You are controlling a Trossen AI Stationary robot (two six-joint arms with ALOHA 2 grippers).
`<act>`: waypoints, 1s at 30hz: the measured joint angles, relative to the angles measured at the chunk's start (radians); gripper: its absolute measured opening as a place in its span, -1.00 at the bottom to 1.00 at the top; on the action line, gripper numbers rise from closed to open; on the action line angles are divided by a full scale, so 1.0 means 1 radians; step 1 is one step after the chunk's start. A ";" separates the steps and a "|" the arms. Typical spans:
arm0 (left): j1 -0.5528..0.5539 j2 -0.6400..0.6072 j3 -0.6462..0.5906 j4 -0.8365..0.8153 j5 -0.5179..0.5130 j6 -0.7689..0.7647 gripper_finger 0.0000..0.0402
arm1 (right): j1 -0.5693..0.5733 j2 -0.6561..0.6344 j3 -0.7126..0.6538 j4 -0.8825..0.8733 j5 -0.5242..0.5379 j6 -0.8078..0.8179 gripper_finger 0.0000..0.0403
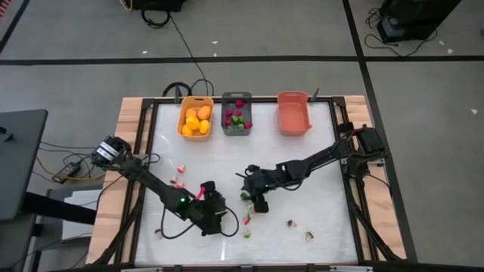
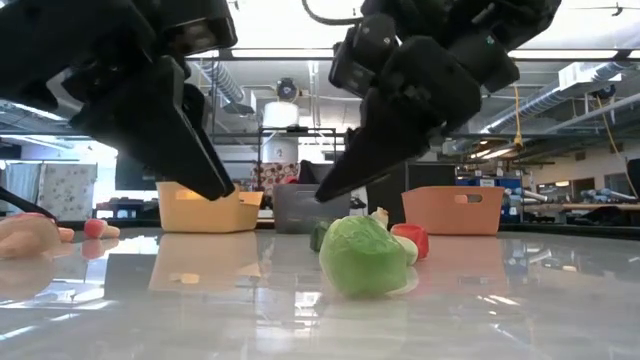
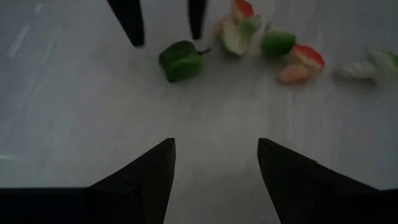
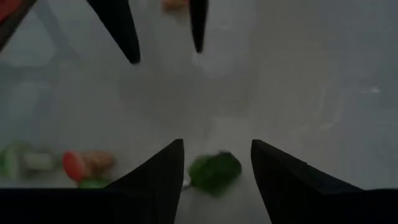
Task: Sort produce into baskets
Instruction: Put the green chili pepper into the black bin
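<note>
Three baskets stand in a row at the table's far edge: a yellow-orange one (image 1: 195,118) with rounded yellow fruits, a dark grey one (image 1: 236,113) with red and green bits, and a salmon one (image 1: 293,113). A small green pepper-like piece (image 4: 214,173) lies on the table between the open fingers of my right gripper (image 4: 217,163) near the table's middle; I see no touch. My left gripper (image 3: 214,163) stands open just to the near left of it, facing the same green piece (image 3: 180,60), with nothing between its fingers.
Loose produce lies around: a cluster of red, green and pale pieces (image 3: 273,46) beside the green piece, a leafy green piece (image 2: 362,255) near the front, small pieces (image 1: 178,175) to the left and others (image 1: 299,230) at the near right. Both grippers' fingertips stand close together.
</note>
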 joint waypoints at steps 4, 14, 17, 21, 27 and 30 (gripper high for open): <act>0.000 0.000 0.000 -0.015 -0.048 -0.068 0.17 | 0.010 0.050 0.000 0.052 0.048 -0.001 -0.01; 0.000 0.000 0.000 -0.010 -0.179 -0.117 0.17 | 0.033 0.118 0.016 0.026 0.154 0.008 -0.01; 0.000 0.000 0.000 -0.009 -0.237 -0.152 0.17 | 0.033 0.118 0.017 0.021 0.159 0.041 -0.05; 0.001 0.000 0.000 -0.033 -0.226 -0.165 0.17 | 0.034 0.119 0.016 0.038 0.185 0.045 -0.21; 0.056 0.001 0.000 -0.161 -0.206 -0.158 0.17 | 0.021 0.119 0.016 0.032 0.221 0.050 -0.65; 0.113 0.001 0.000 -0.207 -0.149 -0.103 0.16 | 0.005 0.110 0.015 0.023 0.222 0.046 -0.72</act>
